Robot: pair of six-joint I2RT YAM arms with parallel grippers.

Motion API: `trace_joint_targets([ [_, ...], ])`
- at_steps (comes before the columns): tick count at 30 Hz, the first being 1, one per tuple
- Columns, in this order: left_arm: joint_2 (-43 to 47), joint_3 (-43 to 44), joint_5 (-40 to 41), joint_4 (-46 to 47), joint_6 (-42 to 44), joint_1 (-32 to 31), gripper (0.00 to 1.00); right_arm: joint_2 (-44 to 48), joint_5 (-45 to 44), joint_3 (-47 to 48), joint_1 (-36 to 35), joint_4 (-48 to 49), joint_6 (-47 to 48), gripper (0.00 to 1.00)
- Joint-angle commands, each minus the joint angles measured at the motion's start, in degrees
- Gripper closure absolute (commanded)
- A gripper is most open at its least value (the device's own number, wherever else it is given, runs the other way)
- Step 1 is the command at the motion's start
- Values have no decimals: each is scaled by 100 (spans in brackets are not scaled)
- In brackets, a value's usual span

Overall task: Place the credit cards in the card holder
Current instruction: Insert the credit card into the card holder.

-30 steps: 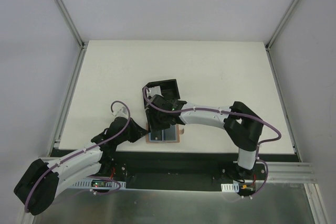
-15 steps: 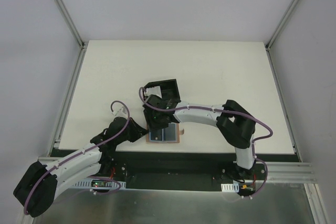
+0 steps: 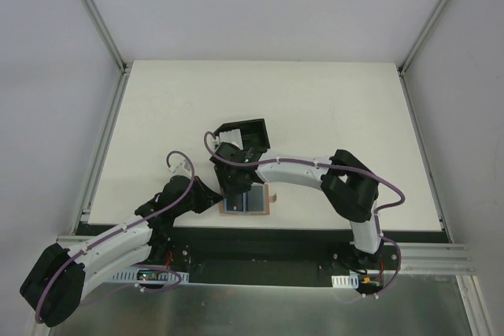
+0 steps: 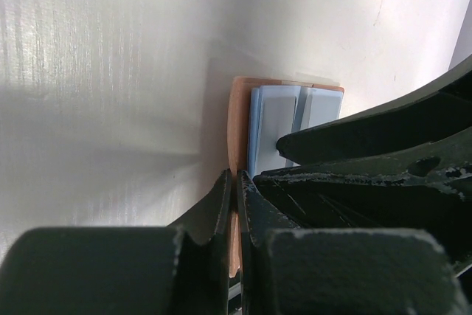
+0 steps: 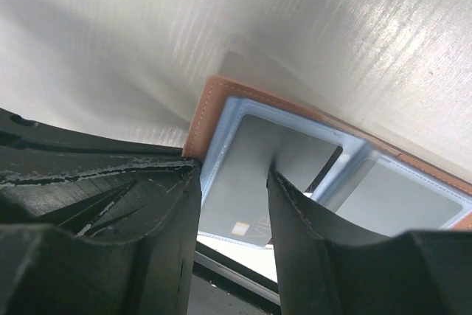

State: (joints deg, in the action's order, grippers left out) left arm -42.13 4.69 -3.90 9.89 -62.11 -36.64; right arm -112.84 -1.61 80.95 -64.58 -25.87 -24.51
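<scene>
Tan leather marks the card holder (image 3: 257, 203), lying open and flat at the near edge of the table (image 3: 331, 108), just near of a black box (image 3: 250, 133). The left gripper (image 4: 236, 195) has its jaws closed on the holder's left edge, pinning it down. The right gripper (image 5: 234, 176) hovers over the left half with jaws partly apart and, as far as the wrist view shows, nothing clasped between them. A pale grey card (image 5: 295, 154) sits under the light blue pocket frame, its chip end towards the near side, so at least one card looks largely in. No loose cards show elsewhere, and whether the right pocket is filled cannot be told.
</scene>
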Motion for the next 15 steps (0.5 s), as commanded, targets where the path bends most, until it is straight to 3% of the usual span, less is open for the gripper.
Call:
trace_joint_targets([
  [1, 108, 155, -102, 39, 67, 26, 100, -151, -401, 351, -99, -541, 183, 58],
  [15, 170, 111, -84, 39, 23, 26, 100, -248, -990, 747, -310, -1236, 386, 69],
])
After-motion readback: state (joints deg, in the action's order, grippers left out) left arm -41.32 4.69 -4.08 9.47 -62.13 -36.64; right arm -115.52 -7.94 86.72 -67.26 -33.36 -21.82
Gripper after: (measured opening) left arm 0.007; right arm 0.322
